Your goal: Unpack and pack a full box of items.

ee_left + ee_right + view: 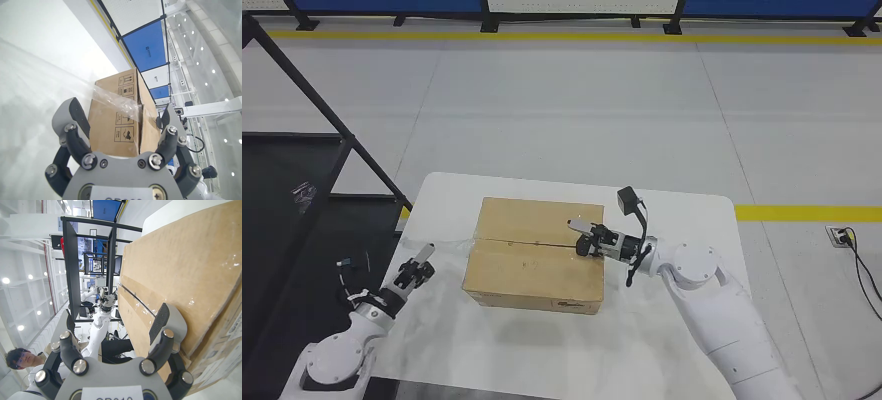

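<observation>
A closed brown cardboard box (pixel 537 255) stands in the middle of the white table, its top flaps meeting at a seam (pixel 136 298) under clear tape. My right gripper (pixel 582 242) is at the box's right end, open, over the seam. One finger (pixel 164 323) lies against the box top (pixel 179 266), the other is off to the side in the air. My left gripper (pixel 422 265) is low over the table, left of the box and apart from it, open. It faces the box's printed end (pixel 105 117), where crumpled clear tape (pixel 121 104) runs across.
The table (pixel 672 210) is covered with a white sheet, with free room in front of and behind the box. A black metal frame (pixel 302 200) stands close by the table's left side. Beyond the table is bare floor with a yellow line (pixel 802 212).
</observation>
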`<state>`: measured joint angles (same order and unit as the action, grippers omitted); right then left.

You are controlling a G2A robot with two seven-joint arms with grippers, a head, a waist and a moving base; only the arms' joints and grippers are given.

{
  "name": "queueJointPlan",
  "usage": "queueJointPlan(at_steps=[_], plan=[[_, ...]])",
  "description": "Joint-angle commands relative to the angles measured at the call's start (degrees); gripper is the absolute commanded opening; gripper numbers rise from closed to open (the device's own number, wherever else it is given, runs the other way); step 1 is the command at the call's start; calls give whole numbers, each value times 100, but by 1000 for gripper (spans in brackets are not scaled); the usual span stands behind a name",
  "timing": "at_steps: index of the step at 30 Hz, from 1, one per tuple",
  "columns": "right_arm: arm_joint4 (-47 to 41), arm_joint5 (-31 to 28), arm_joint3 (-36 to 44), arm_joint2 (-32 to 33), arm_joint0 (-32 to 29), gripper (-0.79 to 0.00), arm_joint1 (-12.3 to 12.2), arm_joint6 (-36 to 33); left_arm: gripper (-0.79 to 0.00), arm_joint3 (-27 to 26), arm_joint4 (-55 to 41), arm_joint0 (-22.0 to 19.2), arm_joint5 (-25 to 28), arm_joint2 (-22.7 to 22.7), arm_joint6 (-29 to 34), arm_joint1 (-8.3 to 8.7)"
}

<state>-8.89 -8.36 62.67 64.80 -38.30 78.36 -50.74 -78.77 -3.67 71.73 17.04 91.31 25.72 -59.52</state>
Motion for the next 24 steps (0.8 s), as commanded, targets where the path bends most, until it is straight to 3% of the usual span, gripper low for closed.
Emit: queueJointPlan(at_steps=[1, 8, 17, 24], plan=[[-12, -1, -3, -6, 9, 0, -2, -4, 0, 118, 18, -76, -69, -101, 114, -9], [0, 51, 46, -42, 30, 0, -10, 1, 0, 911, -352, -698, -35, -534, 235, -114], [37, 161, 150, -70, 27, 0, -27, 32, 0, 2201, -2002, -1692, -9, -980, 795, -349], [82, 267, 199, -67, 14, 0, -48, 67, 0, 2883, -2361, -2163, 350, -1198, 725, -491]])
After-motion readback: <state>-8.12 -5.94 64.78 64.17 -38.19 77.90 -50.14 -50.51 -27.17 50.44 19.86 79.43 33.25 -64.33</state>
